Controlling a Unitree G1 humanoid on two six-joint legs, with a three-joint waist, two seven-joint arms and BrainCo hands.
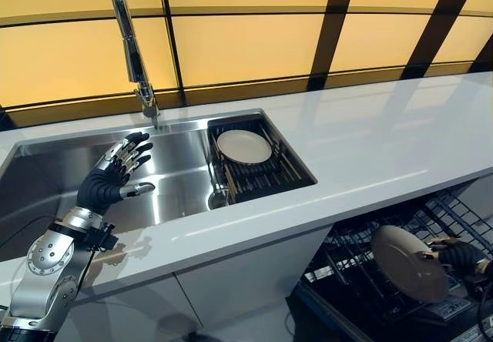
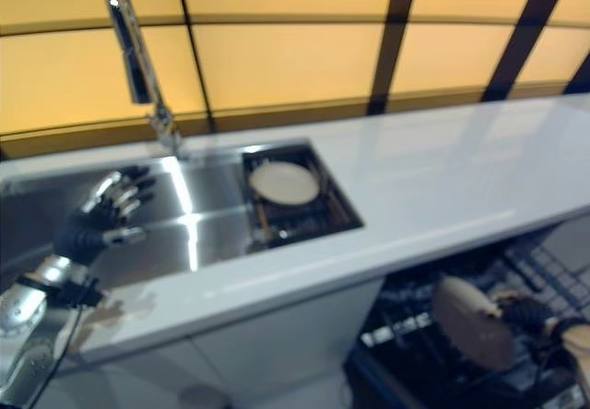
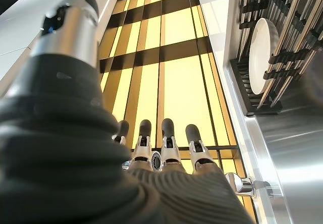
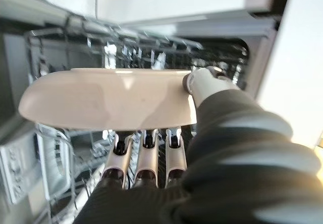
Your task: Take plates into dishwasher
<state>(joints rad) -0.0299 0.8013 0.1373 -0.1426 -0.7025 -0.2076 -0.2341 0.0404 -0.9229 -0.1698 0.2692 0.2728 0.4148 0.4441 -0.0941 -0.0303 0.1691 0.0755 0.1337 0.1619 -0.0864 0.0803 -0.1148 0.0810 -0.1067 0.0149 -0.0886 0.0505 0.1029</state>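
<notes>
My right hand [image 1: 459, 256] is down in the open dishwasher at the lower right, pinching a beige plate [image 1: 409, 263] between thumb and fingers. The plate [image 4: 108, 103] hangs on edge above the dark wire rack [image 1: 362, 280]. A second cream plate [image 1: 243, 146] lies flat on the black drying rack [image 1: 262, 174] in the right part of the sink. My left hand [image 1: 115, 174] hovers open over the steel sink basin [image 1: 177, 180], fingers spread, holding nothing. The left wrist view shows this cream plate [image 3: 260, 55] in the rack beyond my straight fingers [image 3: 166, 138].
A tall chrome faucet [image 1: 131, 49] rises behind the sink. The white countertop [image 1: 370, 142] runs to the right above the dishwasher. Yellow wall panels with dark strips [image 1: 254, 41] back the counter. White cabinet fronts [image 1: 231, 280] stand below the counter, left of the dishwasher.
</notes>
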